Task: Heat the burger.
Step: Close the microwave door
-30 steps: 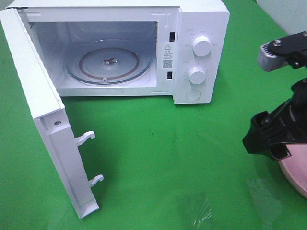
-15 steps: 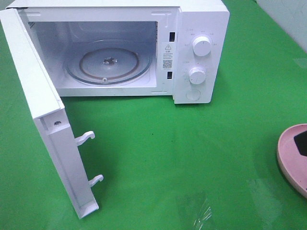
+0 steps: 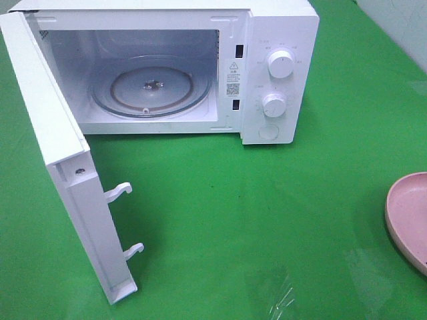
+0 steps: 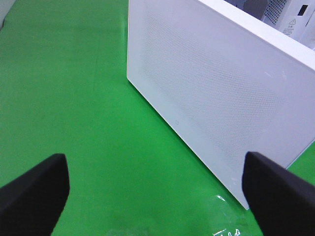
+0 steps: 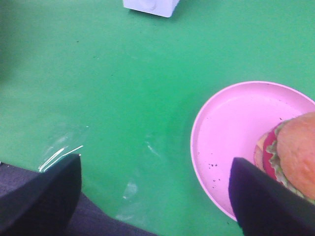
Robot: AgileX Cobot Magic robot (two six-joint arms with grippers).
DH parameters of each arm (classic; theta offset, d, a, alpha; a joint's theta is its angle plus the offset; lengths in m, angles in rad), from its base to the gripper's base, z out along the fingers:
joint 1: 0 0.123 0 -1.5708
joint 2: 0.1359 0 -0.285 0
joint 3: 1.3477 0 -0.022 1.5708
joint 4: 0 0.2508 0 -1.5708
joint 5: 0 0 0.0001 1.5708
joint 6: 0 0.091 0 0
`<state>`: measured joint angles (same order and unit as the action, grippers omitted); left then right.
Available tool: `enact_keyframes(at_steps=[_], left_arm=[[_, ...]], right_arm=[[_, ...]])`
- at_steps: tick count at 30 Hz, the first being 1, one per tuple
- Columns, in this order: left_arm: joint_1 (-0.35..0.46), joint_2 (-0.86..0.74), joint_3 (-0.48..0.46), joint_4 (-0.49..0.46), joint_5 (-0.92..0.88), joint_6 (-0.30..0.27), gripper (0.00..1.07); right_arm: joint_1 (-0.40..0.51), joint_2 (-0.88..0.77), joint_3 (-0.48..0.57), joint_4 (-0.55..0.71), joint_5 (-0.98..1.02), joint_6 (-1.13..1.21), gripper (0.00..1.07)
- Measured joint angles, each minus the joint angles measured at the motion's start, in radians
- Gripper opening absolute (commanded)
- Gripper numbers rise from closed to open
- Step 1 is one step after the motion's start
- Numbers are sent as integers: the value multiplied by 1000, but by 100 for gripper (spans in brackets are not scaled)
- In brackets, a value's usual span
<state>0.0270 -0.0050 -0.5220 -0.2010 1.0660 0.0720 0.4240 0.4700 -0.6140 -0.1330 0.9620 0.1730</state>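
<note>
The burger (image 5: pixel 295 152), with a golden-brown bun, lettuce and tomato, sits on the round pink plate (image 5: pixel 231 128) in the right wrist view. My right gripper (image 5: pixel 156 196) is open and empty, held above the green cloth beside the plate. In the exterior view only the plate's rim (image 3: pixel 408 217) shows at the right edge; the burger is out of frame there. The white microwave (image 3: pixel 280 73) stands at the back with its door (image 3: pixel 60 153) swung wide open and the glass turntable (image 3: pixel 152 87) bare. My left gripper (image 4: pixel 156 191) is open and empty, facing the door's outer face (image 4: pixel 216 83).
The open door juts toward the front left with two latch hooks (image 3: pixel 120 192). Two dials (image 3: pixel 279 65) sit on the microwave's right panel. Green cloth (image 3: pixel 253 220) covers the table between microwave and plate. Neither arm shows in the exterior view.
The right arm, which stood over the plate at the right edge of the exterior view, has drawn out of that view, uncovering the plate's rim. The microwave has not moved.
</note>
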Motion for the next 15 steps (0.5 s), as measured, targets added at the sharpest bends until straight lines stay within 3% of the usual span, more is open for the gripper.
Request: enact_keyframes(at_steps=[10, 15], left_arm=[[0, 0, 0, 0, 0, 0, 87], [0, 0, 0, 0, 0, 0, 87]], right_arm=[[-237, -254, 104, 22, -18, -44, 76], [-284, -317, 104, 35, -20, -69, 76]])
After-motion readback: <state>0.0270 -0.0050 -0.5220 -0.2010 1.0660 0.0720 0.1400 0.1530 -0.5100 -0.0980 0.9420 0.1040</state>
